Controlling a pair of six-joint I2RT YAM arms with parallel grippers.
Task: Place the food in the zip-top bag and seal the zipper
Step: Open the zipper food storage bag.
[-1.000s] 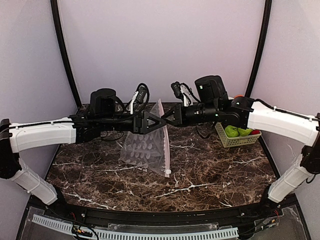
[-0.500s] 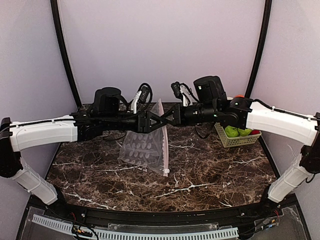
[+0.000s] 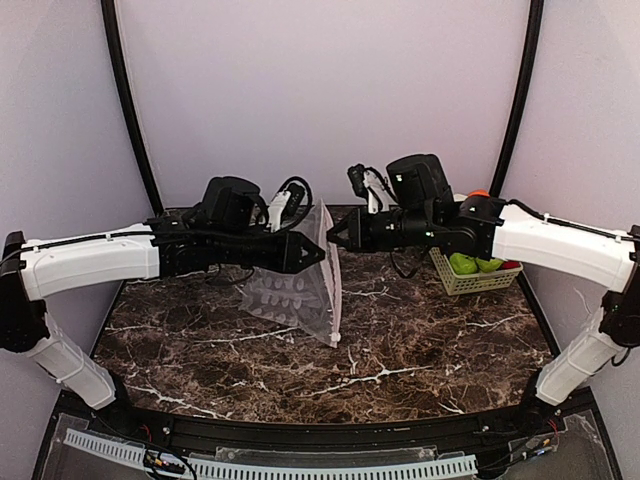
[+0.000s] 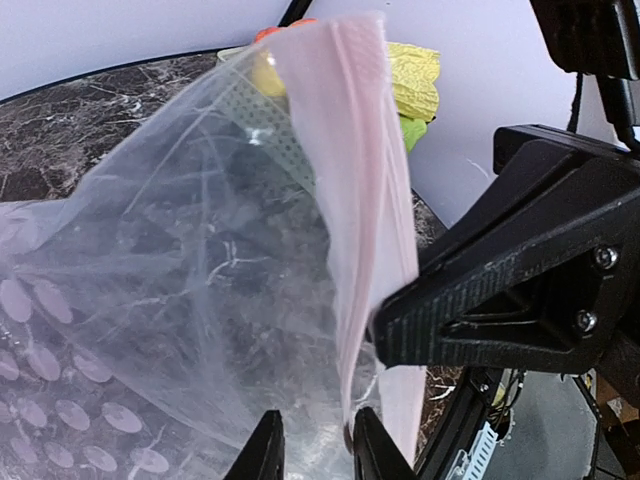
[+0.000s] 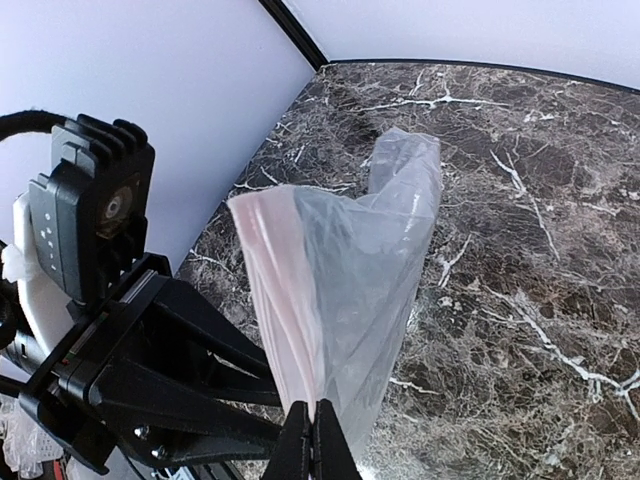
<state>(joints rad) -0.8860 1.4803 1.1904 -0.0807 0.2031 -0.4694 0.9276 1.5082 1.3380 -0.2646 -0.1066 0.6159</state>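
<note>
The two arm bases are bolted at the near edge of the bench (image 3: 400, 350), a dark marble-patterned top; both arms reach toward its middle and meet there tip to tip. The zip-top bag (image 3: 285, 295) hangs between them, a clear film printed with pale round dots; its lower part sags toward the bench on the left arm's side, and one corner stands up above the hands. The zipper (image 3: 334, 290) runs down the edge of the bag that faces the right arm, as a narrow pale pink strip; its small white slider tab (image 3: 336, 339) lies at the low end, at or just above the bench. The left hand (image 3: 320, 253) meets this pink edge from the left; in the left wrist view its fingers (image 4: 266, 452) stand slightly apart with the strip in the gap, so the hand is narrowly open and no firm grip shows. The right hand (image 3: 331, 240) meets the same edge from the opposite side; in the right wrist view its fingers (image 5: 298, 445) are pressed together on the film, so the hand is closed and gripping the bag. Farther back on the right, the pale green mesh basket (image 3: 470, 283) stands well apart from the bag; a green pear (image 3: 463, 263) and a red apple (image 3: 512, 264) lie in it; the left wrist view shows the leafy cabbage (image 4: 415, 80) there too.
</note>
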